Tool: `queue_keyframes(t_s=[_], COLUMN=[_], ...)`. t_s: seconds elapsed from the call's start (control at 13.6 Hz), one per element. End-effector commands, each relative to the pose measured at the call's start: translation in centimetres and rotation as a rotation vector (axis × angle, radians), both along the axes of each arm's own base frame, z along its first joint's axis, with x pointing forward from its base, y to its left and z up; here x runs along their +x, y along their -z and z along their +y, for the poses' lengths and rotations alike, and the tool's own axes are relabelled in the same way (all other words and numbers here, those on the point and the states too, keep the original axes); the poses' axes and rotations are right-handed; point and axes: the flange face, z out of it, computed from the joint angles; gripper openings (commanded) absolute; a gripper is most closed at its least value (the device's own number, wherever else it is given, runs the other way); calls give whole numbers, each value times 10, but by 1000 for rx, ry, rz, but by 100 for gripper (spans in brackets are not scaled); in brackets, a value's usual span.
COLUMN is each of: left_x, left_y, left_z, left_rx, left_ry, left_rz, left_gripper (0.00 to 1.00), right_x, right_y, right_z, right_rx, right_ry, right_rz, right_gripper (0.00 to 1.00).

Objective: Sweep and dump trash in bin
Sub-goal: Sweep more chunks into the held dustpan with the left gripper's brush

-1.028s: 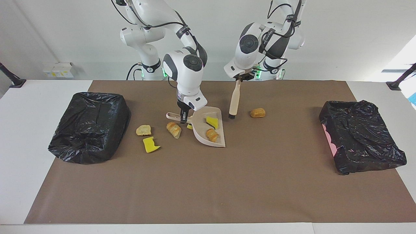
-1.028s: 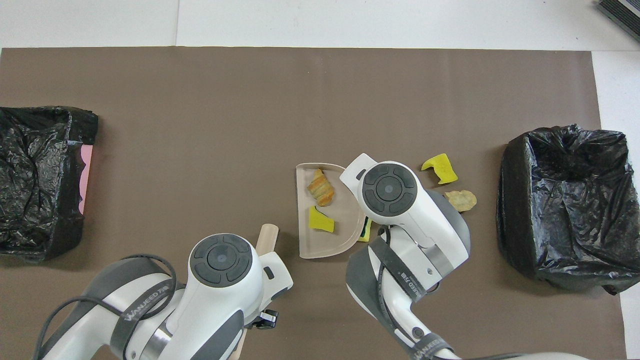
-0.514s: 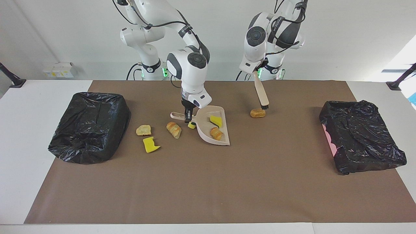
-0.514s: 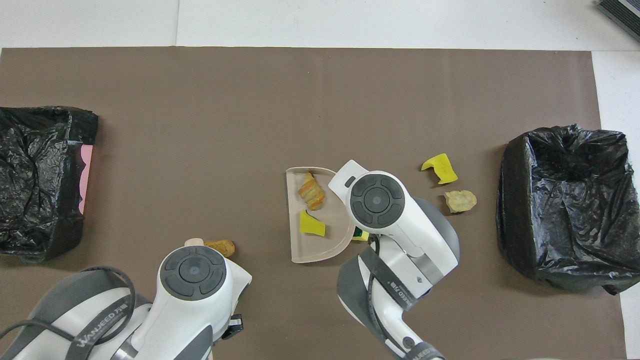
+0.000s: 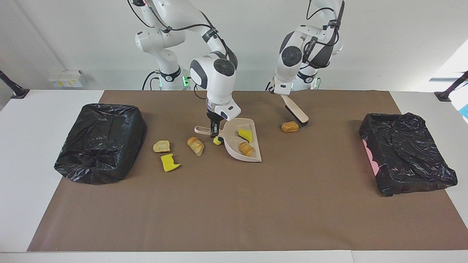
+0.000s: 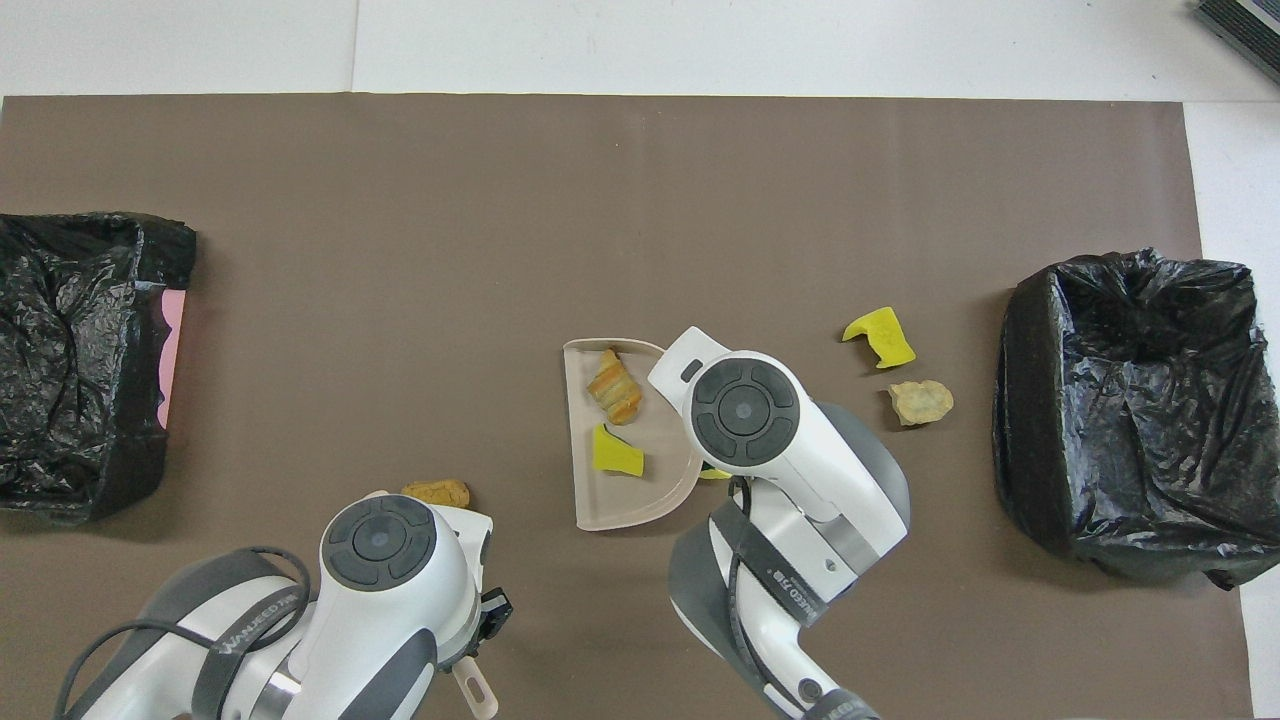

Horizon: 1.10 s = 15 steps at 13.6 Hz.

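Observation:
My right gripper [image 5: 214,130] is shut on the handle of the beige dustpan [image 5: 234,150], which lies on the brown mat. In the pan are a yellow sponge bit [image 5: 245,134] and a tan bread chunk [image 5: 246,149]. A small green-and-yellow bit [image 5: 217,140] sits by the pan's handle. My left gripper [image 5: 279,92] is shut on the brush [image 5: 297,114], tilted, its black bristles low beside another bread chunk [image 5: 290,126]. Three more scraps of trash lie toward the right arm's end: a bread chunk [image 5: 196,145], a paler chunk [image 5: 161,146] and a yellow sponge bit [image 5: 169,162].
A bin lined with a black bag [image 5: 100,142] stands at the right arm's end of the mat. A second one [image 5: 406,153], with a pink wall showing, stands at the left arm's end. White table borders the brown mat [image 5: 234,212].
My left arm has swung the brush toward its own end, bringing the bristles down beside the lone bread chunk. My right gripper has slid the dustpan a little toward that chunk.

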Motion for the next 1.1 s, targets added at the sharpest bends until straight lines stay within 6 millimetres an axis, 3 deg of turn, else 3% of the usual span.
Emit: queue_keyframes(t_s=[0.0, 0.15, 0.29, 0.51, 0.59, 1.03], left_x=[27, 45, 48, 35, 31, 17], left_y=[29, 26, 22, 20, 19, 5], left_z=[-12, -23, -33, -49, -55, -89], left_rx=[-74, -151, -225, -342, -386, -515], left_ry=[-97, -100, 39, 259, 287, 458], left_rz=[-60, -135, -167, -152, -148, -159], left_gripper=[0, 0, 0, 0, 0, 0], right_x=[-2, -2, -2, -2, -5, -2], right_y=[4, 5, 9, 11, 19, 17], right_z=[1, 1, 2, 1, -5, -5], right_rx=[3, 3, 3, 6, 9, 42], right_ry=[-27, -26, -19, -4, 25, 78], right_rz=[-10, -9, -4, -1, 19, 16], right_gripper=[0, 0, 0, 0, 0, 0])
